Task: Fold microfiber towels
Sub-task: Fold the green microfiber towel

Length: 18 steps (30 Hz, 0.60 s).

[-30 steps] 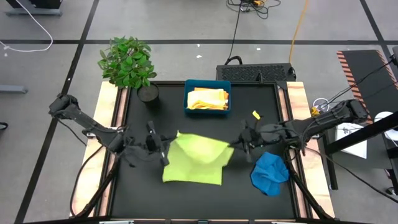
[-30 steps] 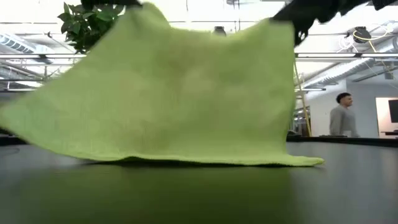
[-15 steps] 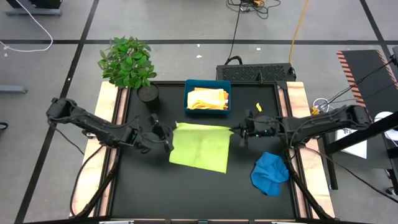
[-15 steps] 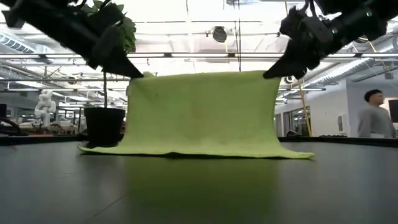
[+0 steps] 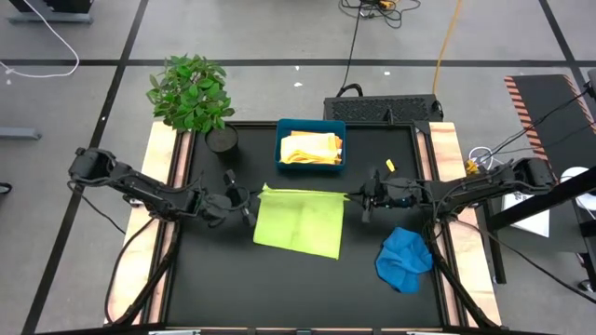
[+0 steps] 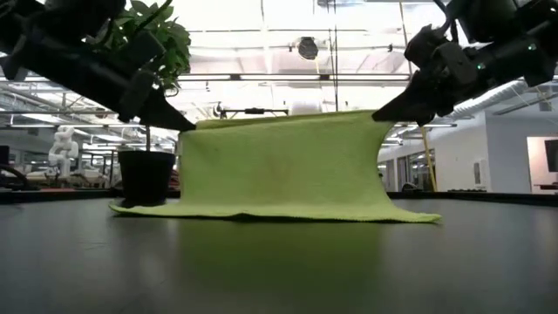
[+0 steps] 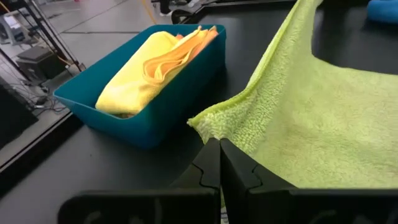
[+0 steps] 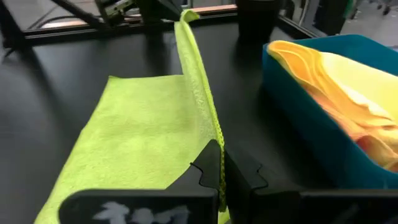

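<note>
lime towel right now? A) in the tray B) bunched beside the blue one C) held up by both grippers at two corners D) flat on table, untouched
C: the left gripper and right gripper each pinch a far corner of the lime towel, lifting that edge while the near edge rests on the table.

Overhead, table-level and two close wrist cameras all share the lime towel (image 5: 300, 221).

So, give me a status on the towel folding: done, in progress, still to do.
Done: folded yellow and orange cloths lie in the teal-blue rectangular tray. In hand: the lime green microfiber towel is stretched between the left gripper and the right gripper, each shut on a far corner, its near edge on the black table. Left: the crumpled blue microfiber towel lies unfolded beside the right arm.
</note>
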### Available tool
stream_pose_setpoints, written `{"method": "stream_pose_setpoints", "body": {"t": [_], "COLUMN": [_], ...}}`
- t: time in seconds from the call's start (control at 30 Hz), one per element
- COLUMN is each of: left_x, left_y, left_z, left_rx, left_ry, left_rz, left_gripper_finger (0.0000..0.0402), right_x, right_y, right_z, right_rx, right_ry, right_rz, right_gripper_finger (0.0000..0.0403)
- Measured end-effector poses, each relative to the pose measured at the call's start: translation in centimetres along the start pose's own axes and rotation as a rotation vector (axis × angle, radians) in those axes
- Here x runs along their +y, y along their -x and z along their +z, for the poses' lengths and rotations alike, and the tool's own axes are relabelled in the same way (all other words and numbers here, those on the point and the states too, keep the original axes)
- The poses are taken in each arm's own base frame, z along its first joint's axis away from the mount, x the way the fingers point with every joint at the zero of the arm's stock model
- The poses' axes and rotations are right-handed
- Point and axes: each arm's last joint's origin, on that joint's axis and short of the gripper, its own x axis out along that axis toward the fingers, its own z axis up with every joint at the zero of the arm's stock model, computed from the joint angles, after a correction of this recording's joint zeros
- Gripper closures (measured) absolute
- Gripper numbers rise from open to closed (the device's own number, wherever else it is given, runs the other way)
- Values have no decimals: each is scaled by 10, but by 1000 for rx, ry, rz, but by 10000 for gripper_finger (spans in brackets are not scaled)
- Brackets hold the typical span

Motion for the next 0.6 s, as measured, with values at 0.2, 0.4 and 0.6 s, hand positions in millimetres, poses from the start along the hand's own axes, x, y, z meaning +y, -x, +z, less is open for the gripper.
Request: {"method": "stream_pose_setpoints", "body": {"t": [0.2, 0.4, 0.6], "left_x": [6, -1, -16], "left_y": [-7, -9, -12], "left_z": [1, -4, -17], "left_rx": [0, 9, 51], "left_ry": [-7, -72, -126], "left_rz": [-7, -58, -106], "left_gripper_finger": [401, 401, 401], "right_x": [-4, 8, 30], "right_y": [-1, 1, -3], "right_z": [0, -3, -11], "right_rx": [3, 24, 45], "right_ry": [-21, -39, -41], "right_rz": [-10, 108, 205], "right_gripper_finger": [403, 403, 403]}}
